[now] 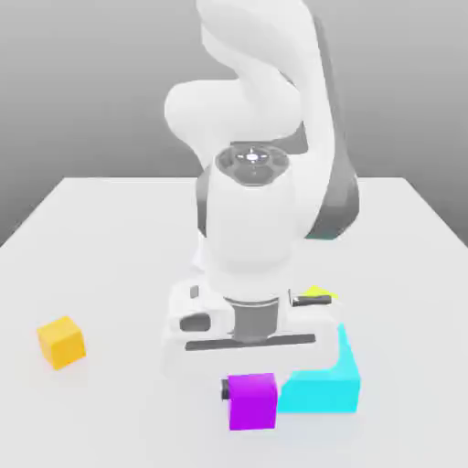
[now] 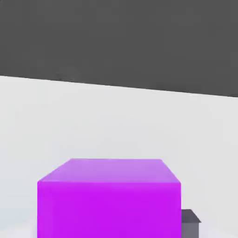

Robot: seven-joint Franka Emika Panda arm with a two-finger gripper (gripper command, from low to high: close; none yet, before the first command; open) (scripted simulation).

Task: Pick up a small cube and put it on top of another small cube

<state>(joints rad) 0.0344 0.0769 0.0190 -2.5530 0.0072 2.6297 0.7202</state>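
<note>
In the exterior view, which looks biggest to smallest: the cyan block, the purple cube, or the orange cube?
1. The cyan block, partly hidden behind the arm.
2. The violet-purple cube.
3. The orange cube, only slightly smaller looking, and farther from the camera, so unsure.

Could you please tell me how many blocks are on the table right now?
At least 4: an orange cube at the exterior view's left, a purple cube under the gripper, a cyan block beside it, and a yellow block partly hidden behind the gripper. The arm may hide others.

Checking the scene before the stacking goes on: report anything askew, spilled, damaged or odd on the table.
Nothing stands out. The purple cube sits square beside the cyan block, the orange cube rests flat on the table apart from them, and the gripper is closed on the purple cube.
</note>
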